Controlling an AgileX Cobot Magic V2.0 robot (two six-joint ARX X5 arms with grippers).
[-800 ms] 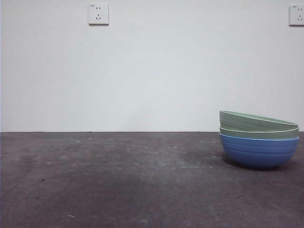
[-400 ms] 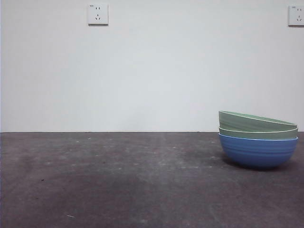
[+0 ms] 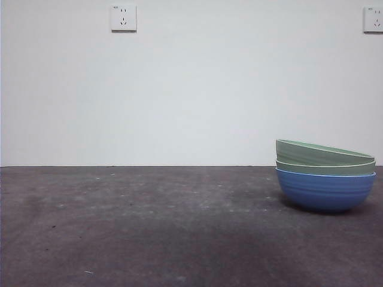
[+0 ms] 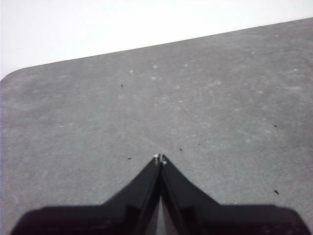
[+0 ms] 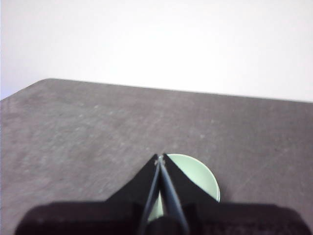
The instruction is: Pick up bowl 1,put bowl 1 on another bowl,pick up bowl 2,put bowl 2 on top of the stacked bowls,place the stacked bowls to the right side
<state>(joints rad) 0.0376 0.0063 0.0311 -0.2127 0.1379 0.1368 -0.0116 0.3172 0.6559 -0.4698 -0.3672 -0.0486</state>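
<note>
Blue at the base, the stacked bowls (image 3: 325, 176) sit at the bench's (image 3: 149, 227) right side, unmoved over the last second, top bowl slightly tilted; right hand (image 5: 160, 157) hangs above them, pinched closed, empty; left hand (image 4: 159, 159) closed too, well apart; the task looks finished.

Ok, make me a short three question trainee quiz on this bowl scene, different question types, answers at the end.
1. True or false: the stacked bowls sit on the right side of the table in the front view.
2. Multiple choice: which bowl is at the bottom? A) pale green B) blue C) white
3. Fill in: the right gripper has its jaws ____, above the top green bowl.

Key: 1 true. 2 B, the blue bowl. 3 shut. The left gripper is shut too, over bare table.
</note>
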